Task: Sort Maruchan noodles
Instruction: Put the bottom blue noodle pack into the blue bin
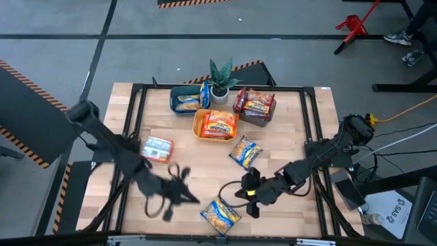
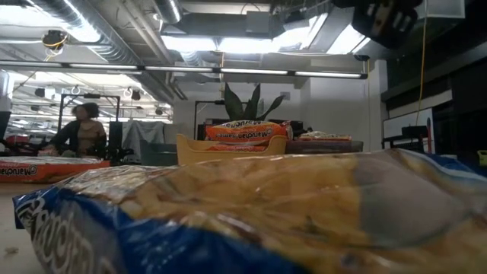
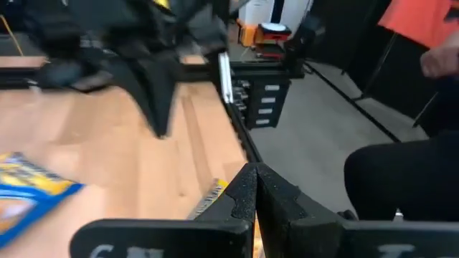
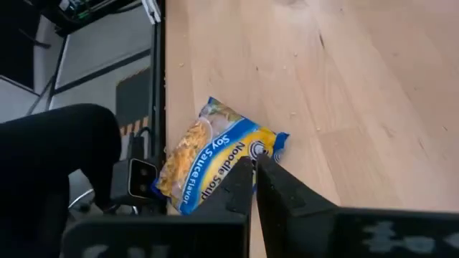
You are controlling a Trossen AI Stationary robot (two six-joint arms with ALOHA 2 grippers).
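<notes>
Landmark: the orange bin [image 1: 214, 127], mid-table and holding orange noodle packets [image 1: 220, 124]. Toward the table's near edge from it lies a yellow-and-blue packet [image 1: 220, 214]. The right gripper [image 1: 252, 201] hovers just beside this packet, fingers closed, empty. The left gripper [image 1: 176, 193], also closed and empty, hangs near it.

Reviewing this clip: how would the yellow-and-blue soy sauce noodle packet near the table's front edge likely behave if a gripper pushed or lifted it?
The soy sauce noodle packet lies flat on the wooden table, so it probably slides rather than rolls. Its glossy wrapper may be slippery. The noodle block inside looks stiff but likely brittle.
</notes>
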